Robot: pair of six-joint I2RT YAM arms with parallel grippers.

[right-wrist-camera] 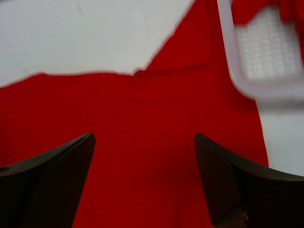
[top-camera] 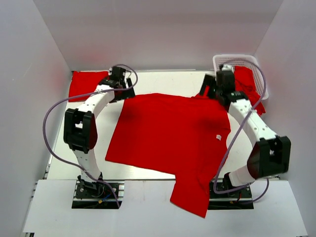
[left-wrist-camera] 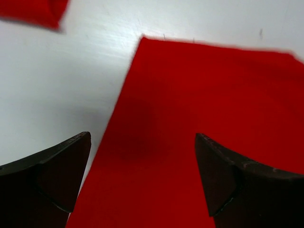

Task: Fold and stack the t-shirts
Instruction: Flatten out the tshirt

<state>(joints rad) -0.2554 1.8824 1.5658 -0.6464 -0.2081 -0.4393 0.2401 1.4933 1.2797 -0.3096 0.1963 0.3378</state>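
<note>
Red t-shirt [top-camera: 168, 131] lies spread flat mid-table [top-camera: 163, 79], long axis L–R: hem at left, neck label [top-camera: 217, 137] at right, one sleeve [top-camera: 190, 195] over the near edge. Left gripper [left-wrist-camera: 142, 142] hovers over the far-left hem corner, right gripper [right-wrist-camera: 145, 142] over the far-right shoulder beside the white lattice basket [top-camera: 239, 60]. Both jaws wide, nothing held. Cloth lies under and nearward of both, so next grab is prob. the far edge.

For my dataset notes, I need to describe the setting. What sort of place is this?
Probably a robot lab test cell: plain white walls box in a white table, two arms are bolted at its near edge, and a red t-shirt lies spread flat.
</note>
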